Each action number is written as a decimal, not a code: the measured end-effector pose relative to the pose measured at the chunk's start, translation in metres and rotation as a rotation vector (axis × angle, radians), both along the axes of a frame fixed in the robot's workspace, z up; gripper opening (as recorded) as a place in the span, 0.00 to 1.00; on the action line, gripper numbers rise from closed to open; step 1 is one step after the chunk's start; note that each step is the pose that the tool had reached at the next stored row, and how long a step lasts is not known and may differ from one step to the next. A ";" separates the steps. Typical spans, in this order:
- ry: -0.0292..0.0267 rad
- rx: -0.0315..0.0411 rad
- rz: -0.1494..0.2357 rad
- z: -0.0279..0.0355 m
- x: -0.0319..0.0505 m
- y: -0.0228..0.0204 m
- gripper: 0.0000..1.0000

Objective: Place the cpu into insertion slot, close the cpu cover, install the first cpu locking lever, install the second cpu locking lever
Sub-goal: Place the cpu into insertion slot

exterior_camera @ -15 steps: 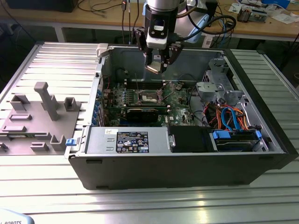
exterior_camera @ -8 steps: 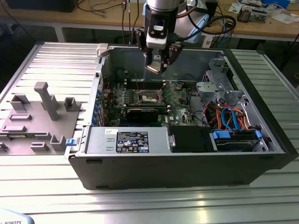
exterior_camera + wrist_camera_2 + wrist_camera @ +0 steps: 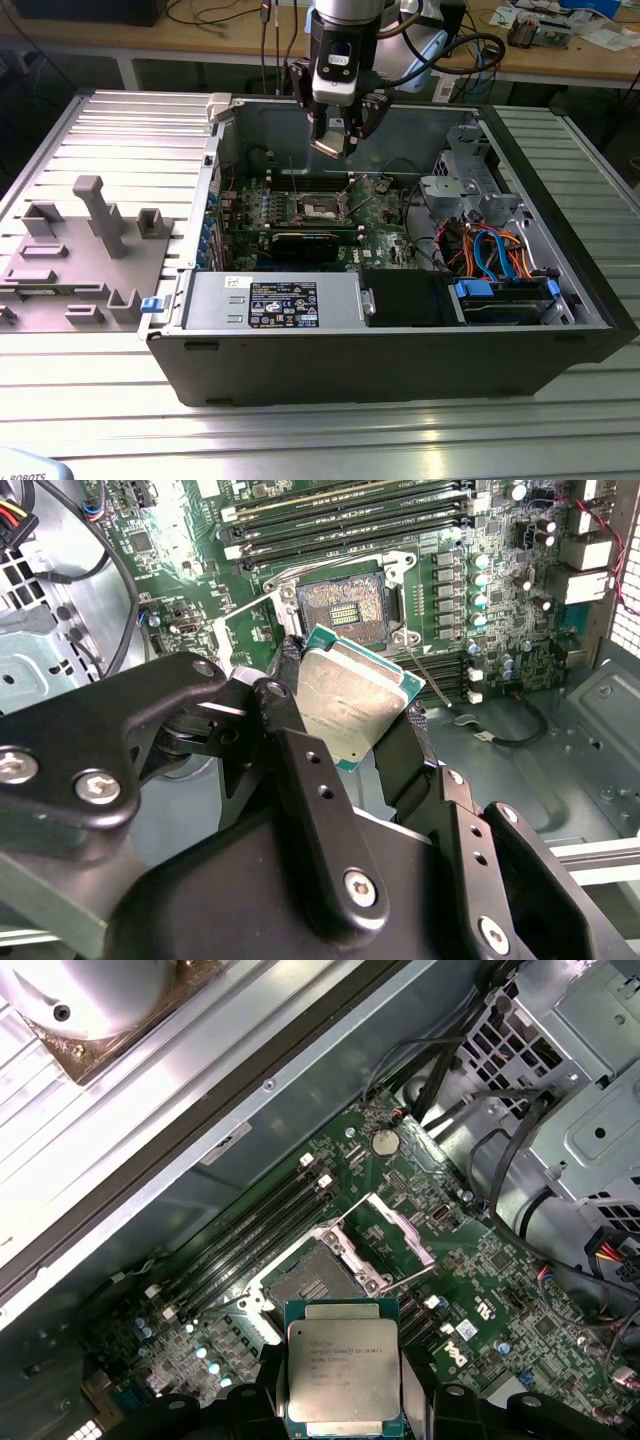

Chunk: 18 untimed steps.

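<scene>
Gripping cpu [image 3: 355, 695] above insertion slot [image 3: 342, 605], cables [image 3: 495, 250] near

The cpu [image 3: 355, 695] is a small flat square, silver-grey metal on top with a thin green rim. It hangs at a slant in the air above the motherboard [image 3: 382, 215], pinched at two opposite edges by the gripper [image 3: 343, 1400], well clear of the board. The insertion slot [image 3: 343, 605] lies near the middle of the board, between the rows of memory sockets, its dark square centre bare inside a silver rim. The cpu cover [image 3: 408, 1232], a thin silver frame with a square window, stands swung up at one side of the slot.
</scene>
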<state>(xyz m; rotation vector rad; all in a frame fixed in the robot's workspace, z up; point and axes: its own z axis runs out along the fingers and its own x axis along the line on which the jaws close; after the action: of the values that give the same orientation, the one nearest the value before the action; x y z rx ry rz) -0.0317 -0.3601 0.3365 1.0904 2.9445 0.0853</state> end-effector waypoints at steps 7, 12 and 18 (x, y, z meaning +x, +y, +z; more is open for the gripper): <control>0.0000 0.0000 -0.007 0.0000 0.0000 0.0000 0.54; 0.0000 -0.0001 -0.012 0.0000 0.0000 0.0000 0.54; 0.0000 0.0000 -0.019 0.0000 0.0000 0.0000 0.54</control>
<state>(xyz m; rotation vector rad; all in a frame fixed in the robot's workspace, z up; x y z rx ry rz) -0.0317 -0.3601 0.3365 1.1177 2.9337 0.0853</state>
